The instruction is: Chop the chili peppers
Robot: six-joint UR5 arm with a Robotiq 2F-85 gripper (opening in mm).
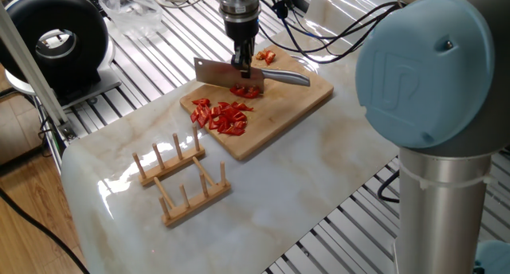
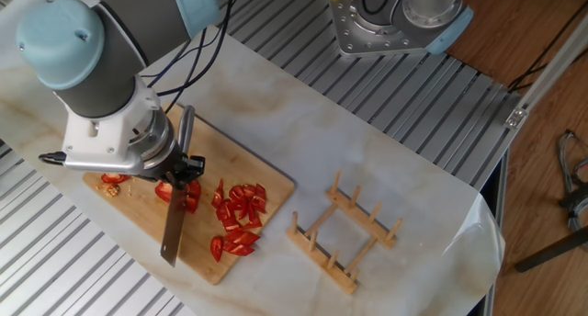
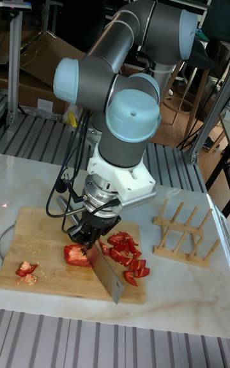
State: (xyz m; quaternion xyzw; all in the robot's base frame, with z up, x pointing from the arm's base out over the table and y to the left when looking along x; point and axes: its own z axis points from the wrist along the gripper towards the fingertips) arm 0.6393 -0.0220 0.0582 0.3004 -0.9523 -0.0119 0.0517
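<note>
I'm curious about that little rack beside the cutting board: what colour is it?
The rack is pale, light-brown wood, plain with no pattern. It shows best in the other fixed view.

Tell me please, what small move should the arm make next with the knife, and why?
Probably lift the knife slightly and set it down again further along the uncut chili piece. The gripper holds the blade down on this larger piece, while a pile of chopped bits lies beside it on the cutting board.
</note>
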